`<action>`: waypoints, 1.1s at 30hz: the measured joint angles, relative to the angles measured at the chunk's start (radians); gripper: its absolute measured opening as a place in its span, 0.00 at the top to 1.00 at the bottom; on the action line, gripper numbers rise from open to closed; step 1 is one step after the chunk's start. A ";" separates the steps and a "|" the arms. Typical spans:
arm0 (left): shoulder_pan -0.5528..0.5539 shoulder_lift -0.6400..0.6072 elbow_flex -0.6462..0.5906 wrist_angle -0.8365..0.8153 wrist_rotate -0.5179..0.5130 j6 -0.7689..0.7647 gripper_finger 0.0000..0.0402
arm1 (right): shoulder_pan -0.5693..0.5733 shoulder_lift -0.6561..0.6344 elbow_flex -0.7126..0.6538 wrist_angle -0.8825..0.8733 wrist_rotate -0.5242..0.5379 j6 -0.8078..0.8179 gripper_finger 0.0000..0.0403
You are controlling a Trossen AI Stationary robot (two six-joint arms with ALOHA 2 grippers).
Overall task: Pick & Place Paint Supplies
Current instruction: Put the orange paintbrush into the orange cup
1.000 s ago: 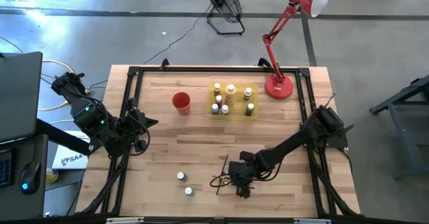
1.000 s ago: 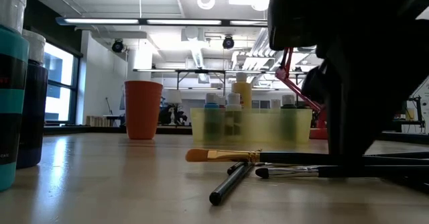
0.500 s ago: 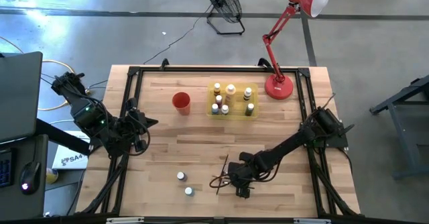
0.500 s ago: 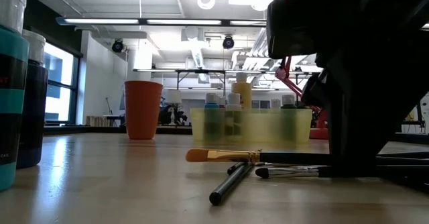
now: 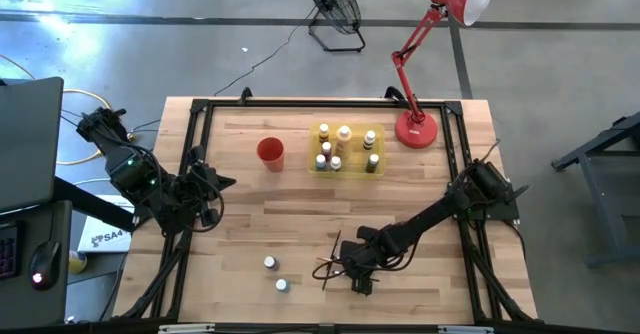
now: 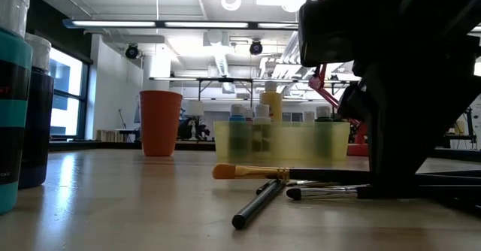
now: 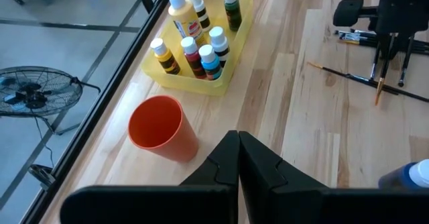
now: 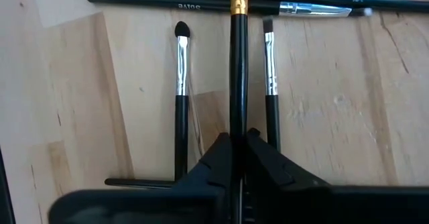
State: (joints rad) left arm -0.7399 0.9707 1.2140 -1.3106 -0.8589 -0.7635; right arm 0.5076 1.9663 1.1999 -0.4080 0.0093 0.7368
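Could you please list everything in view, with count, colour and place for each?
Tray: one, translucent yellow, far middle of the table.
Bottles in tray: seven, pale caps.
Loose bottles: two, white caps, near edge left of centre.
Cup: one, red-orange, left of the tray.
Paintbrushes: several, dark handles, near edge by the right arm.
Lamp: one, red, far right corner.
Fan: one, black, on the floor beyond.
Left gripper: shut, left side.
Right gripper: closed on one gold-ferruled brush.
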 joint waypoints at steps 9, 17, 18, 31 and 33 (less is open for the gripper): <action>0.000 0.000 0.000 0.000 0.000 0.035 1.00 | -0.010 -0.071 -0.004 0.001 -0.034 -0.006 0.96; 0.000 0.000 0.000 0.001 0.000 0.036 1.00 | -0.039 -0.208 -0.002 0.004 -0.006 -0.027 0.97; 0.000 0.000 0.000 0.003 0.000 0.036 1.00 | -0.045 -0.230 -0.002 0.001 0.001 -0.027 0.97; 0.000 0.000 0.000 0.010 0.000 0.036 1.00 | -0.121 -0.508 -0.001 0.024 0.284 -0.116 0.97; 0.000 0.000 0.000 0.012 -0.001 0.036 1.00 | -0.129 -0.533 -0.001 0.031 0.323 -0.148 0.97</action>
State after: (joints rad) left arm -0.7395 0.9707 1.2140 -1.2983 -0.8601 -0.7277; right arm 0.3787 1.4336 1.1992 -0.3766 0.3324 0.5887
